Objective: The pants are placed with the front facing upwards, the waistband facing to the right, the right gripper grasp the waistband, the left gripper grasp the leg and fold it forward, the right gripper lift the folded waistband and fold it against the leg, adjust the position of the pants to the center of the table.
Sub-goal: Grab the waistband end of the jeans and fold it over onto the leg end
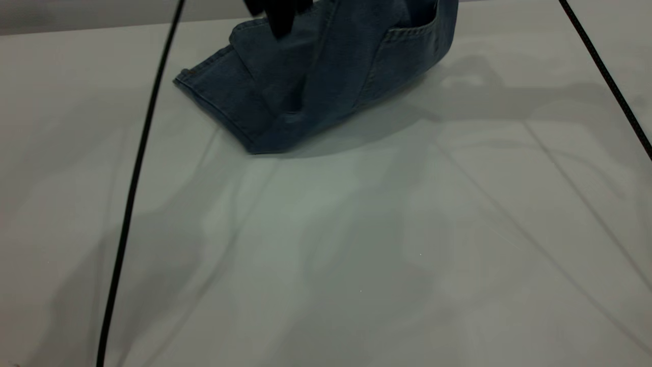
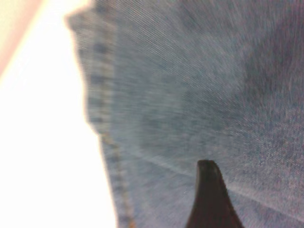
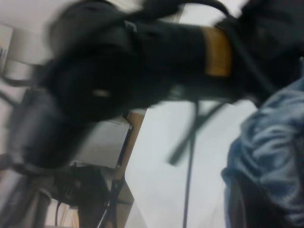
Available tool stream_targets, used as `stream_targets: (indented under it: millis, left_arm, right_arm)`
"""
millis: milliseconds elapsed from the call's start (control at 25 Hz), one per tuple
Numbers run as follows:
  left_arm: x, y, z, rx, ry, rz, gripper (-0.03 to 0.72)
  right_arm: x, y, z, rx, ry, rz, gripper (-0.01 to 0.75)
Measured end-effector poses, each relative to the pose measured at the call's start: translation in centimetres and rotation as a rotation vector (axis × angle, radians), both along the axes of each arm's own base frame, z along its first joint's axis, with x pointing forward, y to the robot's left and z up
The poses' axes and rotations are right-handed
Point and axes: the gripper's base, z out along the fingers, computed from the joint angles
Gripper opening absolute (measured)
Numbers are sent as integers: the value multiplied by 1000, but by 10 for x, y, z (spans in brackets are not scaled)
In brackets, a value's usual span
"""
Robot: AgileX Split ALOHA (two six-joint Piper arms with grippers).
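Exterior view: the upper part of the pants [image 1: 326, 71] is cut off by the top edge, the waistband out of sight. Of the left end effector [image 1: 279, 18] only a dark tip shows. Left wrist view: one finger [image 2: 210, 199] against blurred denim; its mate hidden. Right wrist view: the left arm [image 3: 133, 71] is smeared; the right end effector's fingers are indistinct.
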Motion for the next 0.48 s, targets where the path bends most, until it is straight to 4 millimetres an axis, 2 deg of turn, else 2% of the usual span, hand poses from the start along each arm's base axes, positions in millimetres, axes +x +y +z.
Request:
stream_targets:
  millis: [200, 360, 480]
  left_arm:
    - [-7, 4, 67, -50, -115, 0, 415]
    - [-19, 10, 124, -96, -211, 0, 415]
    - [-33, 16, 169, -134, -290, -1, 415]
  right_arm:
    - [3, -1, -2, -22, -7, -35, 49]
    - [5, -2, -4, -29, -6, -50, 49]
    - [5, 5, -12, -26, 5, -41, 49]
